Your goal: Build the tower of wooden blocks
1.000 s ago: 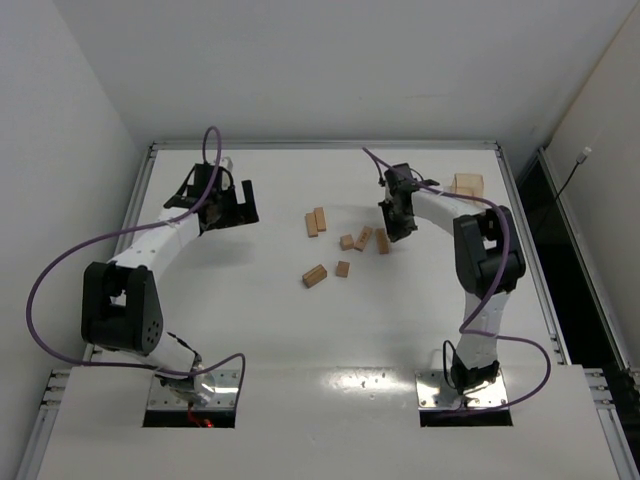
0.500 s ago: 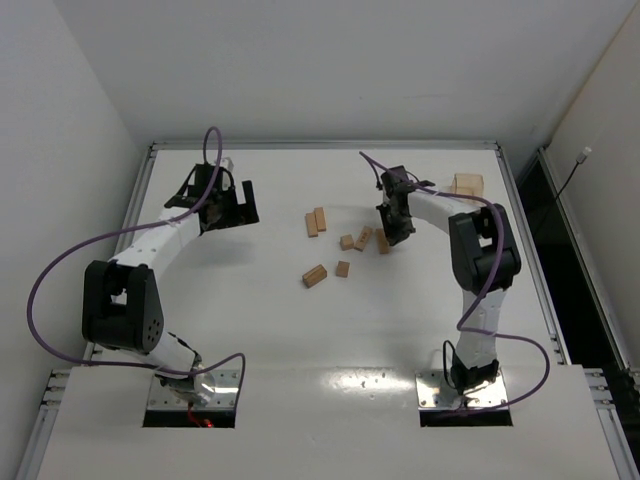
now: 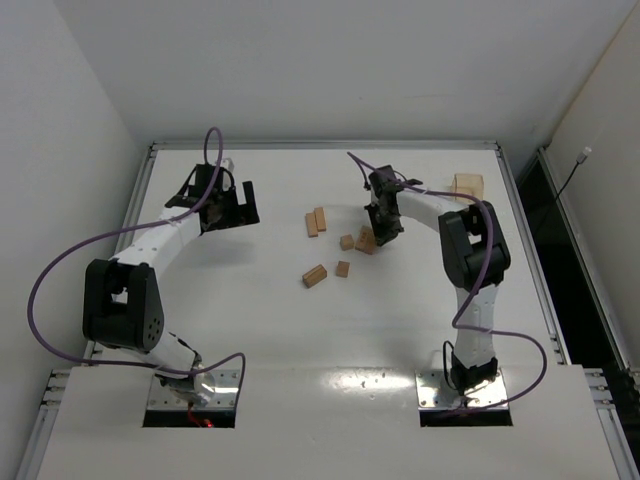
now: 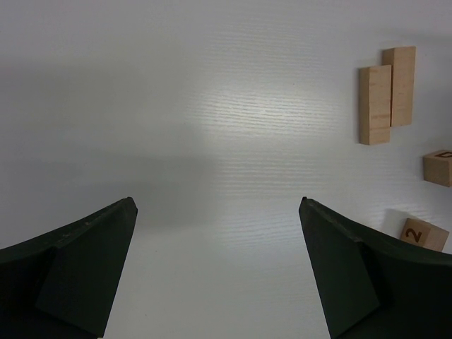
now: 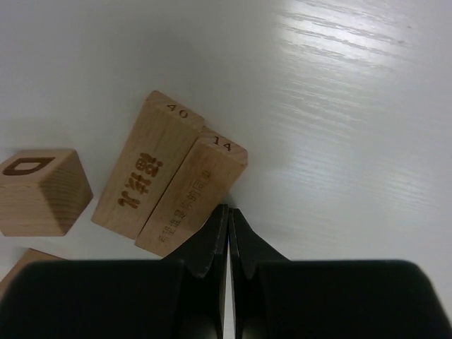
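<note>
A tan tray [image 3: 466,185] sits at the table's [image 3: 270,330] far-right corner.

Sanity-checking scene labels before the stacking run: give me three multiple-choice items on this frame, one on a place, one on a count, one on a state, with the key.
1. Where on the table is the tan tray?
A. far-right corner
B. near-left corner
C. centre

2. Left wrist view: how many long bars lie side by side?
A. one
B. two
C. four

3. The right end effector is:
A. wide open
B. shut, empty
C. shut on a cube

Key:
1 A, it sits by the far right edge.
2 B, two bars lie flush together.
3 B, its fingers meet with nothing between them.
</note>
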You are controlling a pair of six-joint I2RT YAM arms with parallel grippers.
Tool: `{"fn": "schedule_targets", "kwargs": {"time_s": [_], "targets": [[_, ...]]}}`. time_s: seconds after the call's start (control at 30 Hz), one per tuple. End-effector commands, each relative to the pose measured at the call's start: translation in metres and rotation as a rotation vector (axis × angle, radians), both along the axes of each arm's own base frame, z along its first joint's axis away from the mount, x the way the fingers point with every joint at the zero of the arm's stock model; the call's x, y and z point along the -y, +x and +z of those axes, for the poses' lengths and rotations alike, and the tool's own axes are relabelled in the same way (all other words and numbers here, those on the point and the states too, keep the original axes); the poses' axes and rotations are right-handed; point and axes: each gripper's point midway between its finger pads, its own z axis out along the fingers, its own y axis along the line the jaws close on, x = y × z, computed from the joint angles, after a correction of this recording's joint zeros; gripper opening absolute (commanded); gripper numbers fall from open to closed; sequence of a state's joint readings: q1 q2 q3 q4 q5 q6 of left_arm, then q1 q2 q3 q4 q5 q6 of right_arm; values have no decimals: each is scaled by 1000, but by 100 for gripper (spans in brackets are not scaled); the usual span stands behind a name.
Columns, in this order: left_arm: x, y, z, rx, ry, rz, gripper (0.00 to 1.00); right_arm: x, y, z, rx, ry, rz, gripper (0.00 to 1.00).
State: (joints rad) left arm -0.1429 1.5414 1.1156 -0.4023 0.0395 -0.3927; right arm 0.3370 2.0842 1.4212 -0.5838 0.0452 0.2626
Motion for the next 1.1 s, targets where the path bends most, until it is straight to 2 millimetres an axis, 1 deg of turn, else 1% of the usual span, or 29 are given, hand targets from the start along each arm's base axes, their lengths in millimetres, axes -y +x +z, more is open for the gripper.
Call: {"fn": "schedule_targets", "kwargs": {"time_s": [0.0,0.1,0.13,0.2,0.23,0.27,0.33,0.37,0.4,0.47,0.53,0.63,0.67,0.77,0.83,0.87,0.9,0.93,0.97,1.03,1.07], "targets": [[6,13,22,69,-13,-10,100,-17,13,9,31,54,-8,0],[6,13,22,69,-13,-10,100,-17,13,9,31,54,-8,0],[6,13,22,69,-13,-10,100,-22,14,10,39,57,1,0],[6,13,22,69,-13,-10,100,-22,14,10,39,57,1,0],[6,13,22,69,-13,-10,100,-23,17,13,49,61,1,0],[6,13,22,69,-13,-10,100,-21,17,9,43,53,-10,0],[6,13,22,69,-13,-10,100,-24,23,11,54,57,-10,0],[6,13,22,69,-13,-10,100,-21,23,7,50,43,-15,0],[6,13,22,69,-13,-10,100,-23,28,12,64,49,-15,0],[7,10,18,59,-19,-17,100,-25,32,12,70,51,-14,0],[8,8,15,49,-24,-24,100,-28,41,13,86,60,-23,0],[8,6,11,40,-23,-24,100,-31,46,15,97,65,-23,0],[8,6,15,49,-24,-24,100,-31,46,15,98,65,-23,0],[8,6,15,49,-24,-24,100,-31,46,15,98,65,-23,0],[8,6,15,49,-24,-24,100,-28,41,13,86,61,-23,0],[8,6,15,49,-24,-24,100,-26,35,13,79,58,-23,0],[8,7,16,58,-25,-24,100,-25,31,18,79,58,-23,0],[8,7,16,58,-25,-24,100,-23,27,20,78,57,-23,0],[10,7,16,57,-32,-30,100,-20,19,16,61,51,-23,0],[10,7,16,57,-32,-30,100,-15,10,13,46,36,-27,0],[10,7,16,57,-32,-30,100,-11,13,18,59,37,-29,0]]}}
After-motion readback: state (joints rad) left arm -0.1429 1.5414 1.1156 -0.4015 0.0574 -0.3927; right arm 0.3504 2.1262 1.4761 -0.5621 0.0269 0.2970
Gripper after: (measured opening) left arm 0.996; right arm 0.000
